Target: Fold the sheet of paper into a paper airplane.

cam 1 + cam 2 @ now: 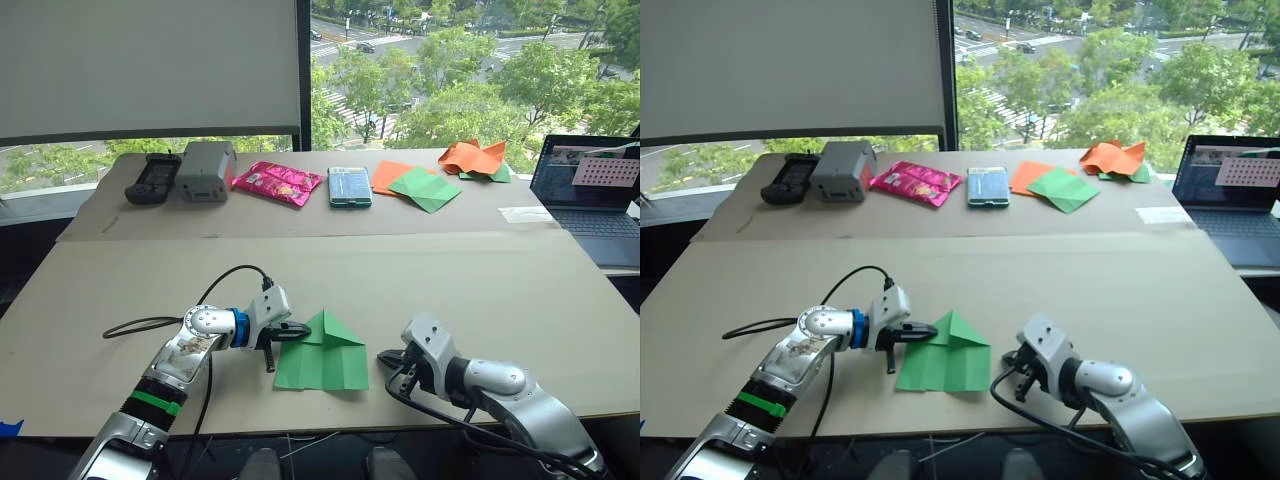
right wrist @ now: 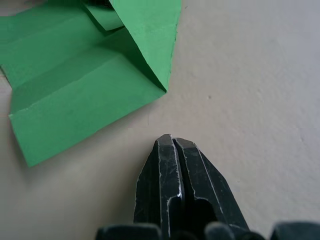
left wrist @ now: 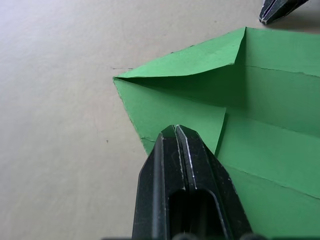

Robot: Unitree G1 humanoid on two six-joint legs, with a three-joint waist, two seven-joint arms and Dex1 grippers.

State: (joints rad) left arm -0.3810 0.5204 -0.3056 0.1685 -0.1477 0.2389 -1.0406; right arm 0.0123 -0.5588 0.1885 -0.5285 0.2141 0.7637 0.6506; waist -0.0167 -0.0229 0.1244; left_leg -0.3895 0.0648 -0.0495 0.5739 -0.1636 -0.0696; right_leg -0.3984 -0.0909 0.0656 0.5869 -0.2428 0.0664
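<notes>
Paper: green sheet of paper (image 1: pixel 322 355) lies partly folded, pointed top, near the table's (image 1: pixel 500 275) front edge
Left gripper (image 1: pixel 300 331): fingers closed, tips pressing the sheet's 9 o'clock edge
Right gripper (image 1: pixel 387 356): fingers closed, on bare table just off the sheet's 3 o'clock side

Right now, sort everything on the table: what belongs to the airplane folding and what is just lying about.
In the job:
- sheet of paper, green, partly folded to a point
- left end effector, shut, on the sheet's left flap
- right end effector, shut, beside the sheet

Lying about:
- orange sheet
- flat green square
- crumpled orange paper
- pink packet
- grey box
- black controller
- laptop
</notes>
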